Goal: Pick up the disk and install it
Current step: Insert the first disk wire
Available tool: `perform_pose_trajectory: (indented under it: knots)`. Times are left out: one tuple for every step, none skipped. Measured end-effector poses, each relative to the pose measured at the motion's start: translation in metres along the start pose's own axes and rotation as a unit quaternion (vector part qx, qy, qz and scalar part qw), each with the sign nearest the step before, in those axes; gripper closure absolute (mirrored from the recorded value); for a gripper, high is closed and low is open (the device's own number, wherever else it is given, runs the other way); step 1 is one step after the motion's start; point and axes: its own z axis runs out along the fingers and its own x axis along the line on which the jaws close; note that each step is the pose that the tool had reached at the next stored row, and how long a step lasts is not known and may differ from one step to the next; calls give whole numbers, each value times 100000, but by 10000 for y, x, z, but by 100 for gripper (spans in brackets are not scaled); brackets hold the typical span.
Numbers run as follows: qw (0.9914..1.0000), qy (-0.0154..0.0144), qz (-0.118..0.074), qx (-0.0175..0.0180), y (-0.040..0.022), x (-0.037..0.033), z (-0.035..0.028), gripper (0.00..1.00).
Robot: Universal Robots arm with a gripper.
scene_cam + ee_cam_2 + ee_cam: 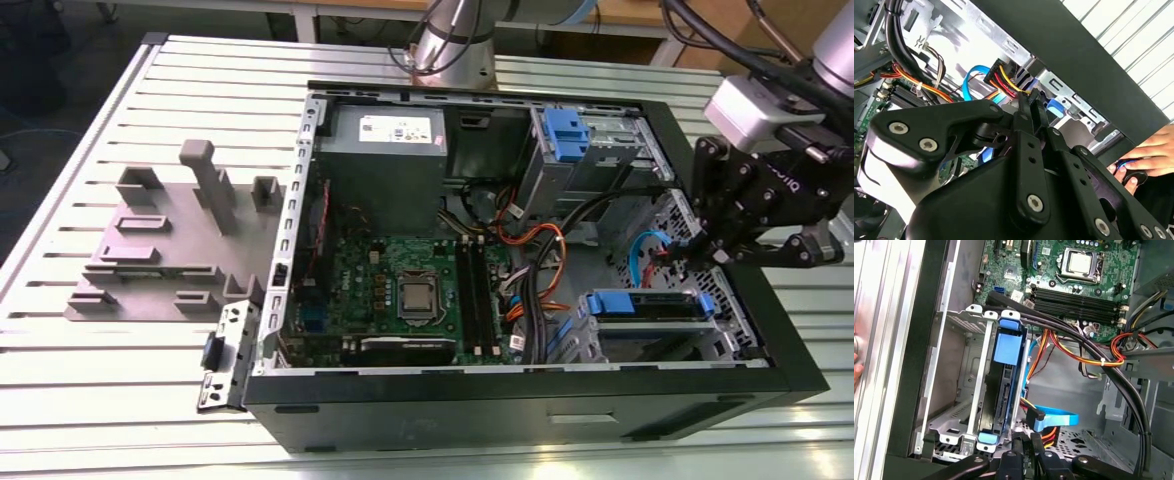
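The disk point(1002, 402) stands on edge in the metal drive cage point(956, 417) at the case's front corner, its blue carrier frame point(1006, 347) showing along the edge. In the exterior view the disk point(649, 301) sits in that cage at the exterior view's lower right. My gripper point(694, 258) hangs just above and behind the cage, inside the open case. In both wrist views the gripper point(1027, 439) has its fingers drawn together with something between them. The gripper point(1030, 100) tips sit close to a black connector point(996, 70) with red and yellow wires.
A blue flat cable point(1056, 420) and black cable bundles point(1079, 332) cross beside the cage. The motherboard point(400, 290), grey power supply point(380, 130) and an upper bay with a blue latch point(567, 135) fill the case. A grey fixture point(174, 240) stands on the table. A person's hand point(1149, 155) rests outside the case wall.
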Motion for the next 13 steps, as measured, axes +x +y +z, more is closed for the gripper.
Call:
perform_pose_trajectory:
  knots:
    - [100000, -3, 0, 3, 7, 6, 1, 82]
    - [100000, -6, 2, 5, 11, 14, 2, 82]
    - [100000, -25, -8, 8, 13, 27, 2, 82]
    - [100000, -62, -12, 15, 16, 40, 4, 82]
    - [100000, -97, -4, 19, 19, 53, 5, 82]
    - [100000, -123, -2, 24, 22, 66, 6, 82]
    - [100000, -161, -3, 30, 26, 78, 8, 82]
    - [100000, -211, 1, 47, 30, 86, 12, 82]
    - [100000, -264, 6, 82, 35, 93, 18, 82]
    - [99999, -374, 1, 150, 39, 98, 26, 82]
    - [99998, -518, 0, 236, 45, 103, 33, 82]
    - [99997, -701, 1, 326, 51, 109, 40, 82]
    - [99995, -890, -1, 421, 58, 116, 45, 82]
